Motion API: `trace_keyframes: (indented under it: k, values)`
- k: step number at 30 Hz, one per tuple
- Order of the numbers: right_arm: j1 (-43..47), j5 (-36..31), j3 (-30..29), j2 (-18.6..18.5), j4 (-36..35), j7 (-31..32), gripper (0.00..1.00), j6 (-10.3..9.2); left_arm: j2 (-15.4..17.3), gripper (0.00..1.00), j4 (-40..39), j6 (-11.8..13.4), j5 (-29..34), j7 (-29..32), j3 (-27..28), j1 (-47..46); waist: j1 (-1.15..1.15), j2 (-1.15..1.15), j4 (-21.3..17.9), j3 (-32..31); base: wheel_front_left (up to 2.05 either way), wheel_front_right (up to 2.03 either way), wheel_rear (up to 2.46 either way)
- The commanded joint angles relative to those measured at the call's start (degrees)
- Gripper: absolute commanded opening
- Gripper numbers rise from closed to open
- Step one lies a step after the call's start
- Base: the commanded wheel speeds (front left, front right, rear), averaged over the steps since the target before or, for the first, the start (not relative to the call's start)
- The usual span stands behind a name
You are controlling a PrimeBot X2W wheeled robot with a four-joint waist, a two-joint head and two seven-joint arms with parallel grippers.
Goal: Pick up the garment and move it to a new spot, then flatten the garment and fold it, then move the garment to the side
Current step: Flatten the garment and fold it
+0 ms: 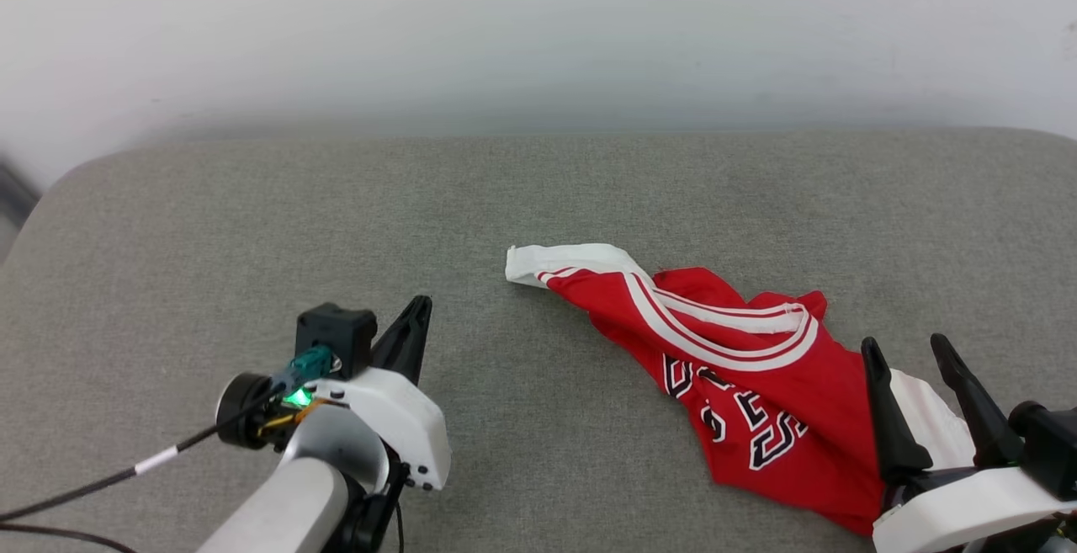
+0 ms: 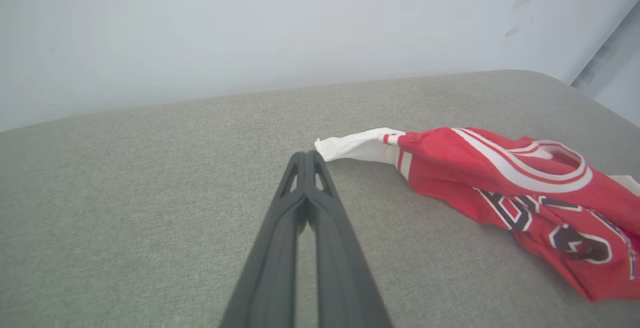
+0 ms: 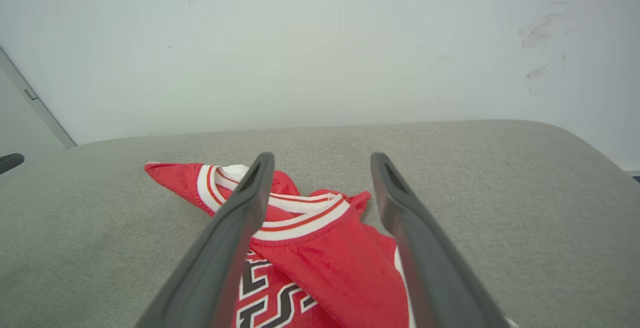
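Observation:
The garment (image 1: 740,385) is a red jersey with white-striped trim and black letters, lying crumpled on the grey cushioned surface at centre right. One white sleeve (image 1: 555,260) stretches out to the left. My left gripper (image 1: 418,305) is shut on nothing, a short way left of that sleeve end. In the left wrist view its closed tips (image 2: 306,154) point just beside the white sleeve (image 2: 355,147). My right gripper (image 1: 906,344) is open over the garment's right part. In the right wrist view its gripper (image 3: 322,158) frames the striped collar (image 3: 305,218) between its spread fingers.
The grey fabric surface (image 1: 252,225) reaches back to a white wall (image 1: 538,31) and rounds off at its far left corner. A black cable (image 1: 84,486) trails from my left wrist toward the lower left. Bare fabric lies left of and behind the garment.

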Motion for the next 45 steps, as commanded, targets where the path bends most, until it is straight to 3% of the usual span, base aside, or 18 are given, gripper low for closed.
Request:
trace_keyframes:
  k: [1,2,15,22,25,28,37,42,45]
  values:
    - [0.9,-0.2,-0.1,0.1,-0.3,0.3,1.00,-0.02,-0.4,0.57,-0.9,0.9,-0.5,-1.1,0.6,1.9,0.00,0.00,0.2,-0.3,0.00,0.00,0.00]
    - [0.8,-0.2,0.0,0.1,-0.4,0.4,1.00,-0.02,-0.4,1.00,-1.5,1.3,-0.5,-1.6,0.8,2.3,0.00,0.00,0.2,-0.3,0.00,0.00,0.00]
    - [0.0,0.1,0.5,0.1,-0.4,0.7,1.00,-0.02,-0.2,1.00,-3.4,3.0,0.0,-4.2,1.9,2.4,0.00,0.00,-0.6,-0.1,0.00,0.00,0.00]
    - [-0.7,0.7,0.6,0.1,-0.1,0.4,1.00,-0.02,-0.4,1.00,-2.8,1.4,-0.2,-4.1,2.9,-2.6,0.00,0.00,-2.1,1.3,0.00,0.00,0.00]
    - [-1.8,0.6,0.9,0.1,-0.1,0.4,1.00,-0.02,0.0,1.00,-1.9,-1.2,0.2,-2.0,2.4,-8.3,0.00,0.00,-3.3,3.3,0.00,0.00,0.00]
    - [-2.6,0.5,1.3,0.1,0.3,0.5,1.00,-0.02,0.7,1.00,0.8,-5.3,0.1,2.4,1.0,-15.4,0.00,0.00,-4.7,5.3,0.00,0.00,0.00]
    - [-6.0,2.3,3.7,0.1,3.4,-1.4,1.00,-0.02,2.4,1.00,15.3,-18.2,-3.6,23.5,-5.4,-29.8,0.00,0.00,-9.7,9.9,0.00,0.00,0.00]
    - [-7.4,3.4,4.9,0.1,5.7,-2.8,1.00,-0.02,3.2,1.00,22.1,-21.1,-7.1,32.4,-7.7,-31.5,0.00,0.00,-12.1,11.2,0.00,0.00,0.00]
    - [-8.2,4.0,5.5,0.1,7.0,-3.6,1.00,-0.01,3.8,1.00,25.1,-21.6,-8.1,36.0,-9.1,-31.9,0.00,0.00,-13.3,12.1,0.00,0.00,0.00]
